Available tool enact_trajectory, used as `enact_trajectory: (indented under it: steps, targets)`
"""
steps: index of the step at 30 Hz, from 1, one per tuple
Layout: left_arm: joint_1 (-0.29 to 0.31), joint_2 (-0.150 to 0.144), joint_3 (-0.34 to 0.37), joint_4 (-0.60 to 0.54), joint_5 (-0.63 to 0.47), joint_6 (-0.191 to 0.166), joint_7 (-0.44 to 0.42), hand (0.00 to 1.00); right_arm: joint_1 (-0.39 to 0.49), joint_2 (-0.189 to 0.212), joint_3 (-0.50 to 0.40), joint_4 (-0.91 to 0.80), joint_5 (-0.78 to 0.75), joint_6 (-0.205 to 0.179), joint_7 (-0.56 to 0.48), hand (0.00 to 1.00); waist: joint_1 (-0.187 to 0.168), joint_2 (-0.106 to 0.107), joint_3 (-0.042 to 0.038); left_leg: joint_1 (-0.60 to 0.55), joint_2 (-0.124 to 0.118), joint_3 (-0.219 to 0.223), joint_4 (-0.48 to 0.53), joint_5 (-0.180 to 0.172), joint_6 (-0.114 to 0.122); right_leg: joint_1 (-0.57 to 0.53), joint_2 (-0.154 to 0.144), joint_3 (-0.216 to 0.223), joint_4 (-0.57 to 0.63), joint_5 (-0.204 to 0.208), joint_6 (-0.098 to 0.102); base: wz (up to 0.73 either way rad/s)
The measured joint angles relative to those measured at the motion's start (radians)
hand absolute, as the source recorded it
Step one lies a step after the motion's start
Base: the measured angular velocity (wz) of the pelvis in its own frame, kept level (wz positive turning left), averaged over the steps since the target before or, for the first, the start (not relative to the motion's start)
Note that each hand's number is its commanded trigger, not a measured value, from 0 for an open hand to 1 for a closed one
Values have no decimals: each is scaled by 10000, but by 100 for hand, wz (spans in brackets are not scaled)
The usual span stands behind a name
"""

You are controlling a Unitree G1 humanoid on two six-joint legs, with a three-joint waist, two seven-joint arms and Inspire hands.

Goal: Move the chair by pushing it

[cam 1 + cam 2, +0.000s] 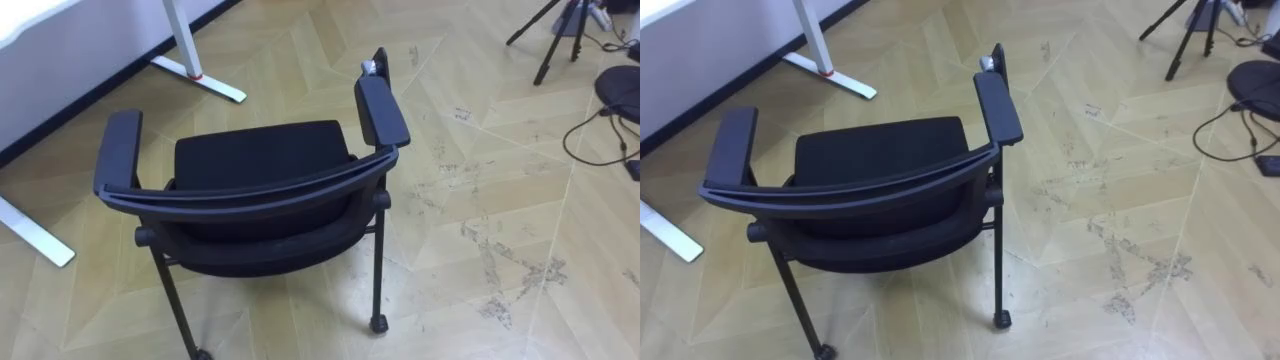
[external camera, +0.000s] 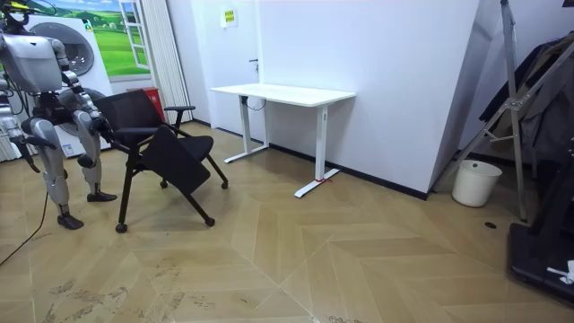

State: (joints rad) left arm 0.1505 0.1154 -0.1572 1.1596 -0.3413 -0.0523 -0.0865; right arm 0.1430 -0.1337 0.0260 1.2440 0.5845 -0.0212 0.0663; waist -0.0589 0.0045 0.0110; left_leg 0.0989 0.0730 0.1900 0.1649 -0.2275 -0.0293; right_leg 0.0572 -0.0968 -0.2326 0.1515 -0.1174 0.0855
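Black chair (image 1: 260,190) sits left of centre on the wooden floor (image 1: 480,180), backrest at 6 o'clock, seat facing 12. In the room view the robot stands right behind it. Left robot hand (image 2: 105,132) and right robot hand (image 2: 42,144) are low; the right one is open, but I can't tell if the left one is open or closed.

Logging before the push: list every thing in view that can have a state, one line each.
chair, upright on its wheeled legs, nothing on the seat, backrest nearest the robot
desk, standing by the white wall, beyond the chair
bucket, upright on the floor at the room view's right
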Motion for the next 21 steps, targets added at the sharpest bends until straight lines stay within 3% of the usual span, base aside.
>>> enact_trajectory:
  steps: [10,21]
  targets:
    - [119,13,597,-5,28,-15,487,0,159,19,-298,-80,441,193,-482,0,65,-179,-57,-2,-2,16,-14,0,0,-24,8,75,6,-1,0,0]
    - [179,-11,868,-6,28,-15,865,0,334,24,-493,-26,449,234,-573,0,72,-128,-51,10,-2,9,-3,0,0,-4,7,67,6,0,0,0]
